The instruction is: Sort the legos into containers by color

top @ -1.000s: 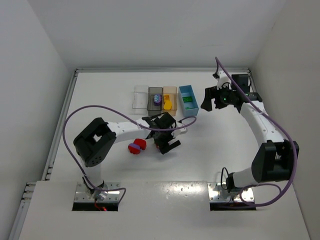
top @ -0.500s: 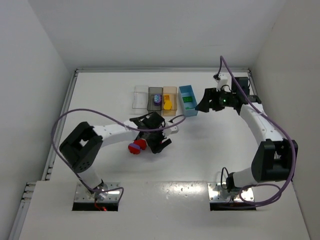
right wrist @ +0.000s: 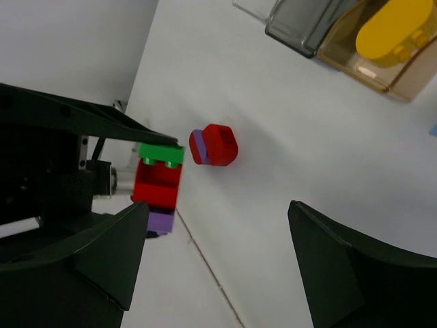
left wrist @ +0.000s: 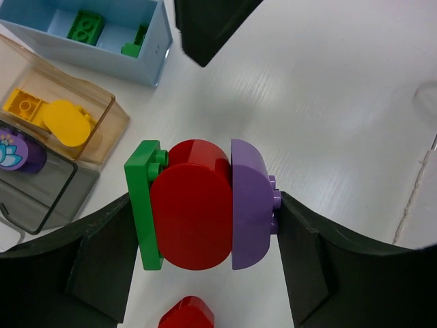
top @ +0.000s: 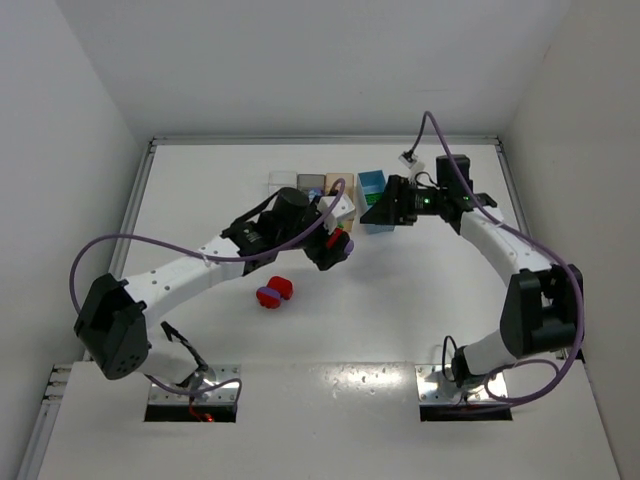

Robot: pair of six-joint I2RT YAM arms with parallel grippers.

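The left fingers (left wrist: 102,263) clamped a green-red-purple brick stack (left wrist: 194,213) above the counter (left wrist: 341,102), while the right fingers (right wrist: 341,260) hung spread, grasping nothing, near the light blue bin (left wrist: 162,41).

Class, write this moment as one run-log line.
left gripper: shut on green-red-purple lego stack | right gripper: open, empty | loose red-purple lego on table

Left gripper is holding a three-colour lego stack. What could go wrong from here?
1. The green-red-purple lego stack in the left gripper is joined together; dropped whole into any bin, two colours get mis-sorted.
2. The open right gripper hangs by the light blue bin, so the arms may collide there.
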